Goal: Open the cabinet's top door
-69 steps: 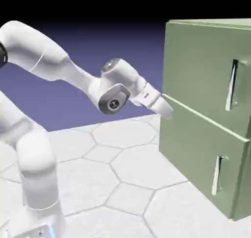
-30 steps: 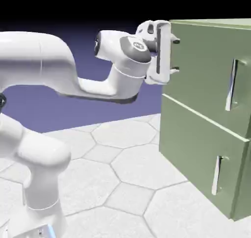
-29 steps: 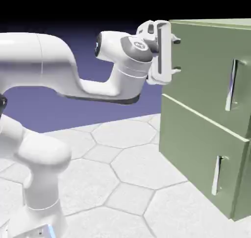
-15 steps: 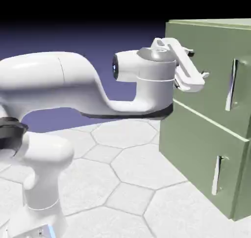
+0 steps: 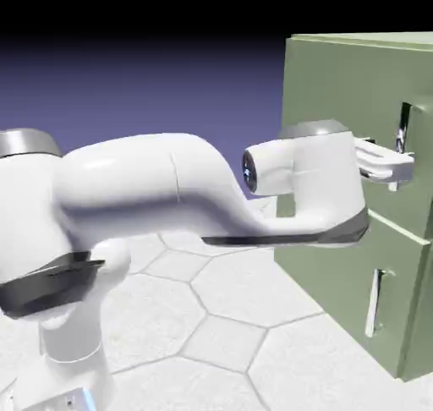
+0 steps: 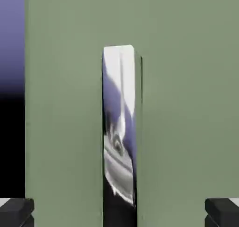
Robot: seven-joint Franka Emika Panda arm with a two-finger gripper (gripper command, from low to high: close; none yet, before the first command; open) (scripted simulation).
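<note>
Green cabinet [image 5: 338,113], upper door shut, hand wide at its handle

The cabinet stood at about three o'clock in the exterior view, its top door [image 5: 338,88] closed above the lower panel [image 5: 334,274]. The arm [image 5: 127,181] reached across from nine o'clock, ending in the hand [image 6: 119,213] near the upper handle [image 6: 119,123]. In the hand view its fingertips [image 6: 16,213] were spread wide, at seven and five o'clock, with nothing gripped; the silver bar ran upright between them from the centre toward six o'clock. The step in hand seemed to be lining up for the grasp. Doing it well called for keeping the bar centred, easing straight in without pressing the panel, closing squarely, then pulling along the door's swing.
</note>
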